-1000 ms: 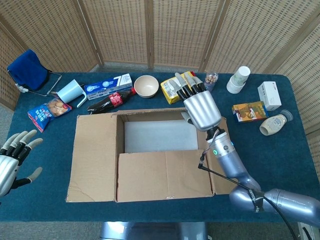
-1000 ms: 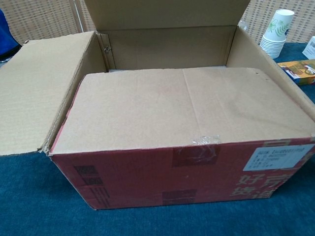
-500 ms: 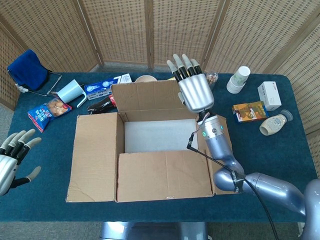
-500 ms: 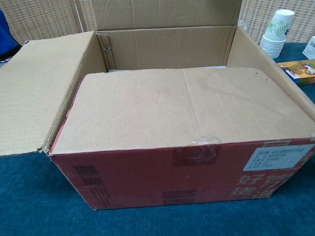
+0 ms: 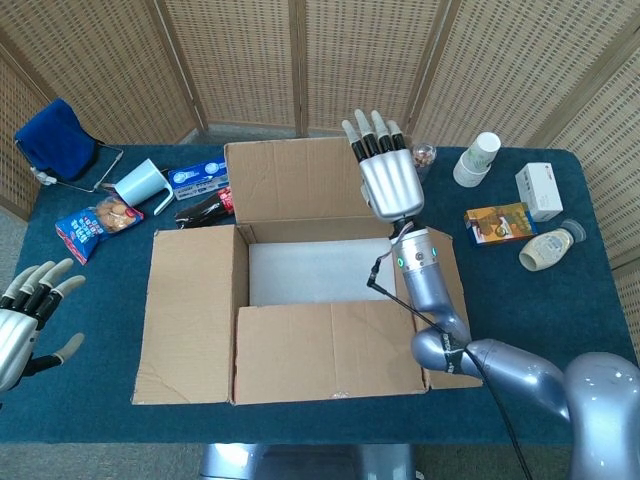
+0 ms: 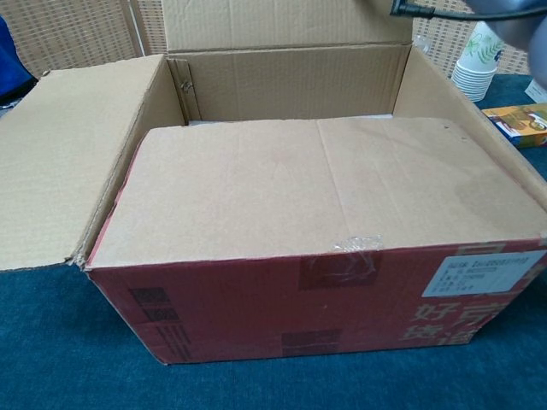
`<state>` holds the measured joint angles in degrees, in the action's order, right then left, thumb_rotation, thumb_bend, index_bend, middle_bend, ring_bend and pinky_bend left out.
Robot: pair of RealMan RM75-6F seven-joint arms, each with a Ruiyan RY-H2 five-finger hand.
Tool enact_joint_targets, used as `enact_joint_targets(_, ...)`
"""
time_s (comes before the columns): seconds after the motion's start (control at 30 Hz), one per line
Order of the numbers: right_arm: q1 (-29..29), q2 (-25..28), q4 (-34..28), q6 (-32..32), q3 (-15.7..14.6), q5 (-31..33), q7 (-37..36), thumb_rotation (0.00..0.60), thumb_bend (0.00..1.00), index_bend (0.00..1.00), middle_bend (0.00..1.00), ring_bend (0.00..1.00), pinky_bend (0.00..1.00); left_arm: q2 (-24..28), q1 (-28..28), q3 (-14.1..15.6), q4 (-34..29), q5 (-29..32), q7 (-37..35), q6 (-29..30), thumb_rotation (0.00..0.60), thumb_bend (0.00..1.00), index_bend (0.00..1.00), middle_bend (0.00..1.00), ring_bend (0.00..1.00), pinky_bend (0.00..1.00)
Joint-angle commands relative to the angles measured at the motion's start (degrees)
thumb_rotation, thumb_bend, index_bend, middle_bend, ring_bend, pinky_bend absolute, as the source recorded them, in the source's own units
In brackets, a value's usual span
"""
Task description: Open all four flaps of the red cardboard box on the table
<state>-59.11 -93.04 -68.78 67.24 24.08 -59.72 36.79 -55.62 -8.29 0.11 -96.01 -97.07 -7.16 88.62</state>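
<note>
Back flap: brown cardboard back flap [image 5: 292, 178] is tipped further back now, right hand [image 5: 388, 180] spread flat, holding nothing.
Left hand [image 5: 28, 318]: waiting, fingers apart.
Next: pressing back flap of red cardboard box [image 6: 325, 299] outward and down.

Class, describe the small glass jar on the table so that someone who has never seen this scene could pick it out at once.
Start at the big open cardboard box in the middle of the blue table and look past its far right corner, beside the right hand. The small jar stands there, left of the stacked paper cups. It is the only clear container, with mixed brownish bits inside.
</note>
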Motion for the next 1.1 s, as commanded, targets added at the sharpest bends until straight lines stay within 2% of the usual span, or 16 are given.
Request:
enact_joint_targets(0.03, -0.64, -2.83, 4.15, 0.13, -0.69, -0.44, -1.62, 0.600, 0.20, 0.00, 0.00, 0.00, 0.19, -0.02, 0.05, -0.05, 0.03, 0.15, 0.03, 0.04, 0.596, 0.00, 0.14, 0.00, 0.00, 0.09)
enact_joint_targets(0.37, -1.00, -7.50, 11.97, 0.41, -2.39, -2.66, -3.62, 0.600, 0.17, 0.00, 0.00, 0.00, 0.19, -0.14, -0.08, -0.15, 0.18, 0.61, 0.22, -0.42, 0.597, 0.00, 0.14, 0.00, 0.00, 0.09)
enact_joint_targets(0.53, -0.51, -6.71, 11.30, 1.44, -2.04, -3.93, -4.95, 0.600, 0.17, 0.00, 0.00, 0.00, 0.19, -0.24, -0.16, -0.08, 0.31, 0.63, 0.41, -0.71, 0.599, 0.00, 0.14, 0.00, 0.00, 0.09)
enact_joint_targets(0.73, 0.76, -1.20, 5.63, 1.15, -2.11, -5.55, -4.69, 0.600, 0.17, 0.00, 0.00, 0.00, 0.19, -0.47, -0.52, 0.07, 0.23, 0.59, 0.70, -1.55, 0.597, 0.00, 0.14, 0.00, 0.00, 0.09)
enact_joint_targets(0.87, 2.41, 4.80, -0.53, -0.79, -2.79, -5.41, -2.95, 0.600, 0.16, 0.00, 0.00, 0.00, 0.19, -0.56, -1.03, 0.30, -0.20, 0.33, 0.72, -2.57, 0.598, 0.00, 0.14, 0.00, 0.00, 0.09)
enact_joint_targets(1.1, 6.58, 16.79, -10.95, -4.06, -6.52, -7.03, -1.35, 0.600, 0.18, 0.00, 0.00, 0.00, 0.21, 0.02, -2.56, 0.71, -1.42, -0.16, -1.11, -5.11, 0.598, 0.01, 0.14, 0.00, 0.00, 0.09)
